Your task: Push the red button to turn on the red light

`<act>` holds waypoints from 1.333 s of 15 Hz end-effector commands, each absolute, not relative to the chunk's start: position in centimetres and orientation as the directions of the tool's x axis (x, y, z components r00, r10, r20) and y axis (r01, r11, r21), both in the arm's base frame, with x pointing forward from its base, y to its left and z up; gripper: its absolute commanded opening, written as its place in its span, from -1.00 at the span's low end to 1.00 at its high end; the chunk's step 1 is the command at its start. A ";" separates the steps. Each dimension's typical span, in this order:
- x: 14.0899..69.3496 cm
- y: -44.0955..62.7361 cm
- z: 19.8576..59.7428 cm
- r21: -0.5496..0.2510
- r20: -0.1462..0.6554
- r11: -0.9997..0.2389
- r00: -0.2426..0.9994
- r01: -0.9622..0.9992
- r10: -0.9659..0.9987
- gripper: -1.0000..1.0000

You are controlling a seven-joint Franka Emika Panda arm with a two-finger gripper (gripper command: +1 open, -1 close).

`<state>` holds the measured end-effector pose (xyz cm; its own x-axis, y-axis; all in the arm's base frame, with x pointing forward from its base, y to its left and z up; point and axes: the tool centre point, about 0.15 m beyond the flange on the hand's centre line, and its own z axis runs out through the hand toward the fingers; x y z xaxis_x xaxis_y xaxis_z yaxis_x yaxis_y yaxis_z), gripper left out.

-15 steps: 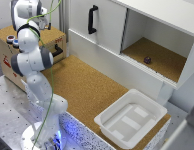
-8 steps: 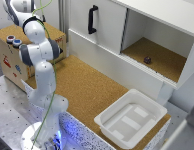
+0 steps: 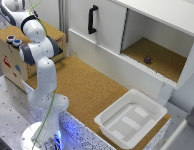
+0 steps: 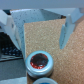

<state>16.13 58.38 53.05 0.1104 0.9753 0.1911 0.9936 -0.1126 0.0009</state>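
Observation:
The red button [image 4: 40, 62], a dark red cap in a pale ring, sits on the cork top of a wooden box [image 3: 53, 34]. My gripper [image 4: 42, 34] hangs open above the box, both fingers [image 4: 18, 33] spread wide, the button just off the line between them and apart from them. In the exterior view the red button [image 3: 10, 38] lies near the box's left end beside a blue-capped button [image 3: 18, 43]. There my hand is at the top left edge and its fingers barely show. No red light shows.
A white tray [image 3: 129, 117] rests on the cork table [image 3: 92, 85] at the exterior view's right. Behind it a white cabinet has a black handle [image 3: 92, 20] and an open compartment with a small dark object [image 3: 147, 60]. My arm [image 3: 39, 50] stands before the box.
My arm has swung toward the exterior view's left, carrying the hand further over the wooden box and toward the buttons.

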 end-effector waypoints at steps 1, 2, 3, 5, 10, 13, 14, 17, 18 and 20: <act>16.2 60.9 54.3 -0.035 0.002 -0.011 0.011 0.999 1.000 -1.00; 16.5 60.6 53.7 -0.086 -0.004 -0.005 0.005 0.996 1.000 -1.00; 16.9 60.3 53.7 -0.093 0.011 -0.014 0.015 0.996 1.000 -1.00; 17.5 59.8 54.1 -0.092 0.036 -0.048 0.052 0.995 0.998 -1.00; 15.5 59.5 52.8 -0.106 0.085 -0.065 0.074 0.992 0.994 -1.00; 15.9 59.5 51.5 -0.097 0.118 -0.104 0.116 0.990 0.986 -1.00; 16.0 59.7 51.1 -0.091 0.118 -0.117 0.127 0.989 0.985 -1.00; 15.8 60.8 49.6 -0.050 0.096 -0.144 0.148 0.988 0.984 -1.00; 15.9 61.4 48.6 -0.040 0.082 -0.158 0.161 0.987 0.984 -1.00; 15.9 62.2 47.1 -0.055 0.057 -0.170 0.173 0.984 0.983 -1.00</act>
